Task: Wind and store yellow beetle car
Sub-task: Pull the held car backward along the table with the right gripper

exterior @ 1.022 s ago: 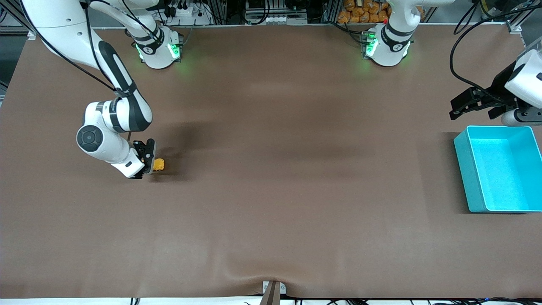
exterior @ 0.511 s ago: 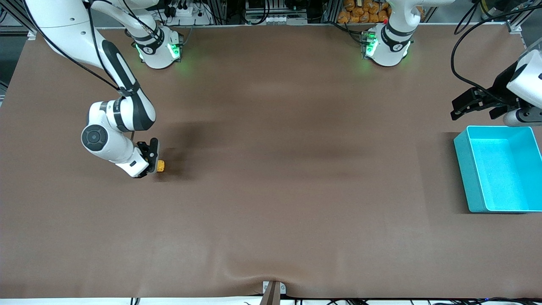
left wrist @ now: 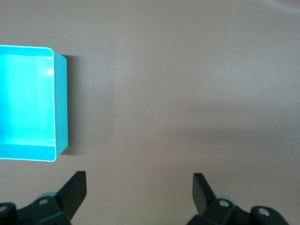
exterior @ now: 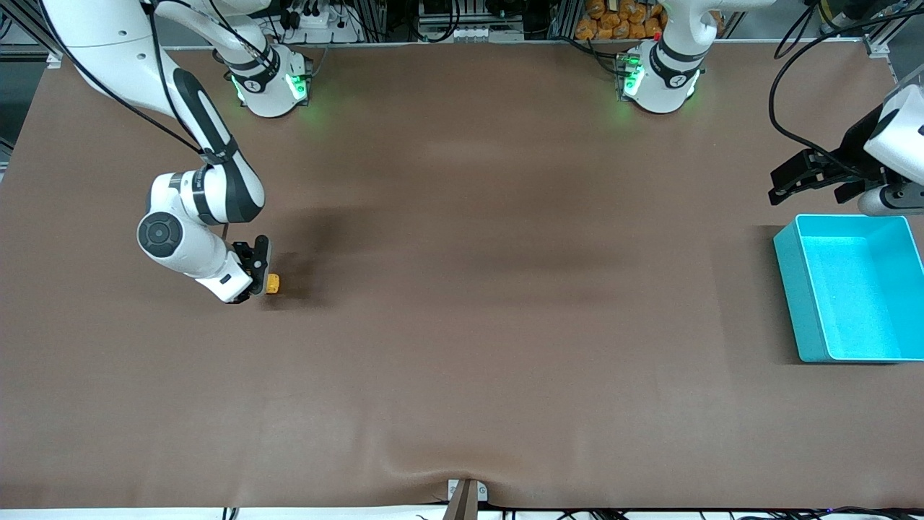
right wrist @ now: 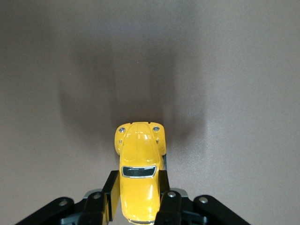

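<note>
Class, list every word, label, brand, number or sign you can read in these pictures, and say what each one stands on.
There is no text that can be read.
The yellow beetle car, held in the right gripper, shows no lettering.
The turquoise bin, beside the open left gripper, is plain.
Each arm base carries a small round mark, too small to read.

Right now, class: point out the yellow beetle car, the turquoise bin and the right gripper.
yellow beetle car (right wrist: 138, 174): right wrist view, on its roof.
turquoise bin (exterior: 792, 289): front view, on its outer side wall.
right gripper (right wrist: 139, 201): right wrist view, midway between the fingertips clamping the car.
</note>
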You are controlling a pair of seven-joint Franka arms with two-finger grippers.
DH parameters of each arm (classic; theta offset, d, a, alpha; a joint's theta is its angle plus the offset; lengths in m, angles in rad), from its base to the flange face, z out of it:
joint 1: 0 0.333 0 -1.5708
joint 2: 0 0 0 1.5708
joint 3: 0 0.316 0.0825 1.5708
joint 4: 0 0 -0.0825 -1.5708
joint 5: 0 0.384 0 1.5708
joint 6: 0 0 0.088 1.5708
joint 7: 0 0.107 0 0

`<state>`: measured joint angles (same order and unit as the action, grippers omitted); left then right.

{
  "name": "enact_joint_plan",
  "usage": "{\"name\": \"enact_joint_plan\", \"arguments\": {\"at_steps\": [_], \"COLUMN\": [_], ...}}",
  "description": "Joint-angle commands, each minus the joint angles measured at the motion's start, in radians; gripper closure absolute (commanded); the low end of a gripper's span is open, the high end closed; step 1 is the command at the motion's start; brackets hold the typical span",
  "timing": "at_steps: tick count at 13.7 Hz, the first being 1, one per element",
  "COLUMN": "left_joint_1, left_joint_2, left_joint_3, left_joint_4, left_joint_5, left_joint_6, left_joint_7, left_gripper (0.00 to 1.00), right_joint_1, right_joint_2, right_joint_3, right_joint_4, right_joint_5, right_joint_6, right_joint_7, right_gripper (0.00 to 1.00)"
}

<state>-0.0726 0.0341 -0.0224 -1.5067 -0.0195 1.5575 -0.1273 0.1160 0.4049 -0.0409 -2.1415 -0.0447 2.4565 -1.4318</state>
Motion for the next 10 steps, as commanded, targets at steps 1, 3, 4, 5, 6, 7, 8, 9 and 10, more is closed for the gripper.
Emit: {"name": "enact_joint_plan", "arguments": {"at_steps": [1,3,4,5,6,7,8,9,10], "left_joint_1": [0.005,0.005,0.005,0.005,0.005,0.005,0.005,0.005,0.005], "left_joint_2": [-0.005,-0.005,-0.005,-0.005,-0.003,-0.005,-0.005,-0.003,-0.005], "left_joint_3": [0.002,0.002,0.002,0.002,0.002,0.004,0.002,0.002,0.004], "left_joint_4": [0.000,0.000,0.000,0.000,0.000,0.000,0.000,0.002,0.002], "left_joint_5": [-0.022,-0.023,-0.023,-0.023,-0.023,-0.023,-0.023,-0.023,-0.023], "left_joint_6": [0.001,0.001,0.001,0.001,0.001,0.001,0.001,0.001,0.001], "left_joint_7": [0.012,0.012,0.012,0.012,0.012,0.012,0.012,0.012,0.012], "left_gripper": [0.00,0.00,0.00,0.00,0.00,0.00,0.00,0.00,0.00], "right_joint_1": [-0.035,-0.061,-0.076,-0.091,-0.110,-0.128,-0.153,-0.176,-0.196], "right_joint_2": [0.040,0.040,0.040,0.040,0.041,0.046,0.051,0.051,0.051], "right_joint_3": [-0.004,-0.004,-0.004,-0.004,-0.004,-0.004,-0.004,-0.004,-0.004], "right_joint_4": [0.003,0.005,0.003,0.003,0.003,0.002,0.002,0.002,0.002], "right_joint_5": [-0.014,-0.015,-0.015,-0.015,-0.015,-0.015,-0.017,-0.015,-0.017], "right_joint_6": [0.044,0.044,0.044,0.044,0.044,0.044,0.045,0.044,0.044], "right_joint_7": [-0.032,-0.071,-0.088,-0.114,-0.133,-0.150,-0.174,-0.199,-0.214], "right_gripper": [0.72,0.72,0.72,0.72,0.72,0.72,0.72,0.72,0.72]}}
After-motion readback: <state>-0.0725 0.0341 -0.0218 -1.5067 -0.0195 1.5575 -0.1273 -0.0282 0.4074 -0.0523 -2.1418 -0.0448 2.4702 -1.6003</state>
